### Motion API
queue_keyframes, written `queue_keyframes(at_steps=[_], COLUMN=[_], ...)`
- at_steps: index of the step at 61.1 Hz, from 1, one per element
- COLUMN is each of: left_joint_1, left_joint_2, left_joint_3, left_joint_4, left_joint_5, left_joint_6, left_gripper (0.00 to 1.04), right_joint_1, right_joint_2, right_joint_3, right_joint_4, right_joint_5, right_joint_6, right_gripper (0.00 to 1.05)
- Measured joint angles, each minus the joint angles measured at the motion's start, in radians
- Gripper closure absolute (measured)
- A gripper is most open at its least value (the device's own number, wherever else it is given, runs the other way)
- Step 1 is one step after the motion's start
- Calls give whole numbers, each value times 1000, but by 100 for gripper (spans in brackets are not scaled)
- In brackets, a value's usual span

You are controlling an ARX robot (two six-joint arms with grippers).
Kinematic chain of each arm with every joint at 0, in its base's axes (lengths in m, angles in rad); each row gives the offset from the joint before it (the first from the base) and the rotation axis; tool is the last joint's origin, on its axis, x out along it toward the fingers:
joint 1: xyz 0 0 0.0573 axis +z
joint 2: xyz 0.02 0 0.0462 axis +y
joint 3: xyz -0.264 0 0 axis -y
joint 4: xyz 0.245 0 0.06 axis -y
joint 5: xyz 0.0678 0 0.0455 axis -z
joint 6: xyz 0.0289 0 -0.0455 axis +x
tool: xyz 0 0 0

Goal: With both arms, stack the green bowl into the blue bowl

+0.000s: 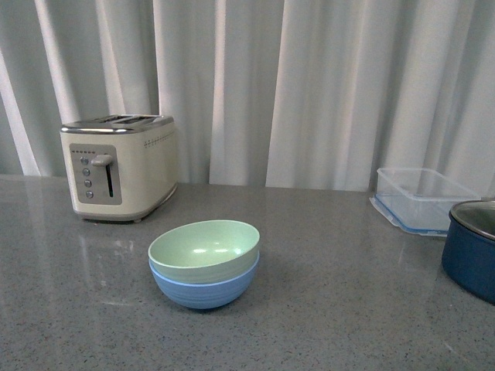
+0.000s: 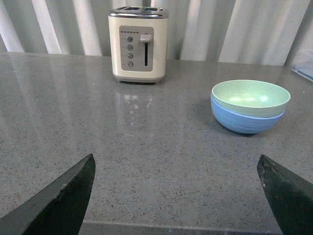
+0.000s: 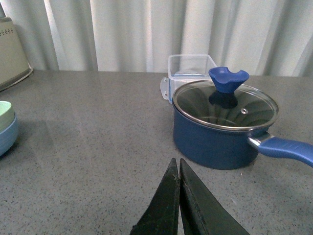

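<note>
We see the green bowl (image 1: 204, 249) nested inside the blue bowl (image 1: 204, 287), rims roughly level, green rim sitting just above the blue one. The stack sits upright on the grey speckled table (image 1: 348, 309).

Left fingers (image 2: 178, 196): spread wide, both tips at the edges of the left wrist view, nothing between them, bare table under the gap. The stacked bowls (image 2: 249, 105) lie ahead of the fingers, nearer one tip than the other, well apart from both. The cream toaster (image 2: 139, 44) stands further out ahead, against the curtain (image 2: 220, 29).

Right fingers (image 3: 178, 196): pressed together, tips touching, holding nothing. They hang over bare table. Ahead of them and off to one side, near but not touching, is the navy pot (image 3: 215, 139) with glass lid (image 3: 225, 105) and blue knob (image 3: 228, 78); its blue handle (image 3: 286, 149) sticks out sideways. A clear plastic container (image 3: 190, 68) sits just behind the pot. The bowl stack is clipped at the edge of that view, well apart from the tips.

Neither arm shows in the front view.
</note>
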Motion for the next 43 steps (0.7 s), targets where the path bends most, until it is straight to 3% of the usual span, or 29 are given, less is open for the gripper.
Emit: queue_keyframes(at_steps=[43], left_joint_1=[0], left_joint_2=[0], left_joint_3=[0], left_joint_4=[0], left_joint_5=[0], left_joint_6=[0], left_gripper=[7], right_joint_1=[0], right_joint_2=[-348], right_joint_3=[-111], right_joint_4=[-222], right_joint_5=[-1], right_joint_6=[0], right_gripper=[104])
